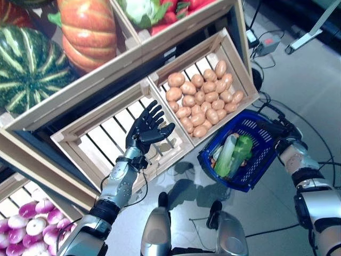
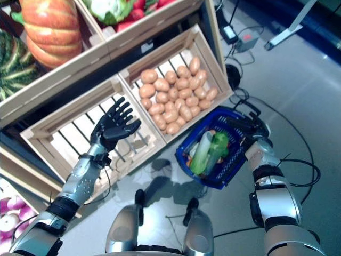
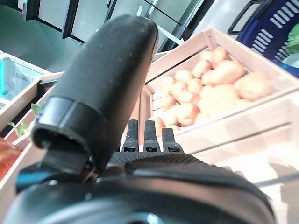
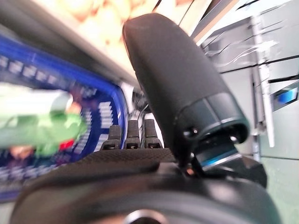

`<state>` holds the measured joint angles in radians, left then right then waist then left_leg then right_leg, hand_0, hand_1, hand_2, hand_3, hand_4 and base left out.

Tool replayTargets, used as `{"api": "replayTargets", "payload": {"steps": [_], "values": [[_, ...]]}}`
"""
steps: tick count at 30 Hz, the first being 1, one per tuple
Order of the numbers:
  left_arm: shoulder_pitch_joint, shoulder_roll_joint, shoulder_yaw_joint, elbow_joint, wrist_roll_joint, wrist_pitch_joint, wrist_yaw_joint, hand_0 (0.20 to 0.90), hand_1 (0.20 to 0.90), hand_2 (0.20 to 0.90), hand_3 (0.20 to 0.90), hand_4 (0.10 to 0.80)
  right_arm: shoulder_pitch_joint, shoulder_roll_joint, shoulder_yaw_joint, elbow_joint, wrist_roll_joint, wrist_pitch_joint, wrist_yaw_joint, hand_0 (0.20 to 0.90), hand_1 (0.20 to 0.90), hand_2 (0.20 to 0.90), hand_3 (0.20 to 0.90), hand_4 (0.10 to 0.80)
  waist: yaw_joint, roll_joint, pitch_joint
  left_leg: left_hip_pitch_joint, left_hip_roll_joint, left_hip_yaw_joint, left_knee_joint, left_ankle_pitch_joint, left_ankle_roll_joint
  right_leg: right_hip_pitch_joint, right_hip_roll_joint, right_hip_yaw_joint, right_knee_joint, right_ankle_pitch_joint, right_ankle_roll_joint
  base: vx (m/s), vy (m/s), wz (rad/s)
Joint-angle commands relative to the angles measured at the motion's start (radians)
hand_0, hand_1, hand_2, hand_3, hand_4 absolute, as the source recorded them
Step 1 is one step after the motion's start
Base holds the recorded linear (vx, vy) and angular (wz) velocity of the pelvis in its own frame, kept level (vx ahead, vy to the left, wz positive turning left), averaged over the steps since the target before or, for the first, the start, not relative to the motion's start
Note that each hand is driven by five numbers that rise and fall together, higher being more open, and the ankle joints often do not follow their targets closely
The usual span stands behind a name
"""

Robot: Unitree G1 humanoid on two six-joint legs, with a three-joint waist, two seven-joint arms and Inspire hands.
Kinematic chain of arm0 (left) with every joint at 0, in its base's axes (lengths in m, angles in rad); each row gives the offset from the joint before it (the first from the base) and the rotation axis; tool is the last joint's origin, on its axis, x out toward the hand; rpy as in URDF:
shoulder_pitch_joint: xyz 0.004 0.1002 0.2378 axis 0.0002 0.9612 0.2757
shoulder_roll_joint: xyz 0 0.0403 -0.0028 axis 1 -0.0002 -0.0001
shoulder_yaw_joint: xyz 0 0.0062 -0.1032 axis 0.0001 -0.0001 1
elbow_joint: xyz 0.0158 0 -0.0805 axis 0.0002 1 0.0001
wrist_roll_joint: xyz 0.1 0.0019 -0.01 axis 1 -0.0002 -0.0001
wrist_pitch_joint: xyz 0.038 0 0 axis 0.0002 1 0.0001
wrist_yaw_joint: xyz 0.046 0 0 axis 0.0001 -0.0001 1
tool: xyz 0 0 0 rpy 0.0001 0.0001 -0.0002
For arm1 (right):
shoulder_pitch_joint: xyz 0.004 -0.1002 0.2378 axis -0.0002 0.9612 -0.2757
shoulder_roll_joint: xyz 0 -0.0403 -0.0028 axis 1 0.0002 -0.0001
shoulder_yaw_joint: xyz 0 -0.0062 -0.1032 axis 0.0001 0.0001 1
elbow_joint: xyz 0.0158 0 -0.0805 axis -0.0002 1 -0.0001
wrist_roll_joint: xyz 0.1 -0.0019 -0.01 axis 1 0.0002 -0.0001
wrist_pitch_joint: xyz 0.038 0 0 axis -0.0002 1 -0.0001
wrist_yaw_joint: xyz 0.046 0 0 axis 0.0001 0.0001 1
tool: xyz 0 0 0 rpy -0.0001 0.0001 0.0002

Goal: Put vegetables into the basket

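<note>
Fingers spread and empty, left hand (image 1: 147,128) hovers above the bare crate (image 1: 101,140), free for potatoes (image 1: 202,98); right hand (image 2: 250,127) is open beside the basket (image 2: 226,160).

Blue basket (image 1: 250,140) holds green vegetables (image 1: 233,153); potatoes (image 1: 204,97) crated.

No legible text or labels.

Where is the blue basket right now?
The blue basket is on the robot's right side, at its right hand, just below the crate of potatoes, with green vegetables inside.
</note>
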<state>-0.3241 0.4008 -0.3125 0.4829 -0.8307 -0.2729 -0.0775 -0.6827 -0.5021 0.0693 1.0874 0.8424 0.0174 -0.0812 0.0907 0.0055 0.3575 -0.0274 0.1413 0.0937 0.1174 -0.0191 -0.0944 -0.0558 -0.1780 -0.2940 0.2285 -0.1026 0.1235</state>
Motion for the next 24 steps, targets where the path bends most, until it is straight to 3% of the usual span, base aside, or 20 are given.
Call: {"api": "replayTargets", "payload": {"steps": [1,3,5,7,11,16,19,24], "values": [[0.022,-0.027,-0.004,0.002,0.102,-0.056,-0.013,0.9,0.9,0.9,0.9,0.8,0.064,0.049,0.004,-0.066,0.087,-0.104,0.045,0.9,0.9,0.9,0.9,0.8,0.017,-0.021,-0.165,0.007,-0.024,0.008,-0.055,0.051,0.016,0.086,0.001,0.022,-0.133,0.104,-0.047,0.127,0.027,0.05],[0.076,-0.056,-0.005,0.073,0.134,-0.067,0.009,0.9,0.9,0.9,0.9,0.8,0.201,0.15,0.023,-0.139,0.037,-0.184,0.058,0.9,0.9,0.9,0.9,0.8,0.007,-0.02,-0.202,0.058,-0.022,0.017,-0.142,0.076,0.017,0.125,0.009,0.028,-0.203,0.135,-0.039,0.108,0.039,0.02],[0.095,-0.063,-0.004,0.092,0.144,-0.068,0.009,0.9,0.9,0.9,0.9,0.8,0.243,0.176,0.034,-0.169,0.017,-0.206,0.055,0.9,0.9,0.9,0.9,0.8,0.003,-0.02,-0.212,0.071,-0.023,0.019,-0.162,0.082,0.017,0.134,0.011,0.032,-0.219,0.143,-0.036,0.044,0.024,-0.04],[0.165,-0.096,-0.002,0.157,0.24,-0.084,0.037,0.9,0.9,0.9,0.9,0.8,0.421,0.273,0.085,-0.295,0.027,-0.256,0.079,0.9,0.9,0.9,0.9,0.8,-0.022,-0.019,-0.237,0.099,-0.022,0.03,-0.204,0.088,0.018,0.155,0.019,0.052,-0.272,0.166,-0.028,0.043,0.045,-0.04],[0.21,-0.169,0.032,0.335,0.334,-0.08,0.071,0.9,0.9,0.9,0.9,0.8,0.557,0.365,0.12,-0.305,0.057,-0.228,0.112,0.9,0.9,0.9,0.9,0.8,-0.062,-0.015,-0.268,0.102,-0.026,0.041,-0.205,0.076,0.016,0.166,0.027,0.068,-0.316,0.185,-0.022,-0.01,0.054,-0.01],[0.232,-0.194,0.025,0.443,0.425,-0.056,0.075,0.9,0.9,0.9,0.9,0.8,0.615,0.396,0.17,-0.277,0.008,-0.231,0.162,0.9,0.9,0.9,0.9,0.8,-0.08,-0.014,-0.272,0.112,-0.03,0.049,-0.205,0.071,0.021,0.178,0.025,0.069,-0.316,0.181,-0.021,-0.021,0.046,-0.08],[0.257,-0.218,0.041,0.518,0.344,-0.018,0.037,0.9,0.9,0.9,0.9,0.8,0.65,0.417,0.198,-0.269,0.017,-0.221,0.21,0.9,0.9,0.9,0.9,0.8,-0.089,-0.013,-0.271,0.124,-0.036,0.047,-0.205,0.066,0.024,0.191,0.022,0.071,-0.316,0.175,-0.02,0.01,0.047,-0.04],[0.261,-0.245,0.023,0.564,0.368,-0.001,0.071,0.9,0.9,0.9,0.9,0.8,0.646,0.429,0.226,-0.255,0.013,-0.191,0.203,0.9,0.9,0.9,0.9,0.8,-0.087,-0.01,-0.267,0.13,-0.04,0.038,-0.205,0.061,0.026,0.201,0.019,0.067,-0.316,0.17,-0.019,0.002,0.004,0.02]]}}
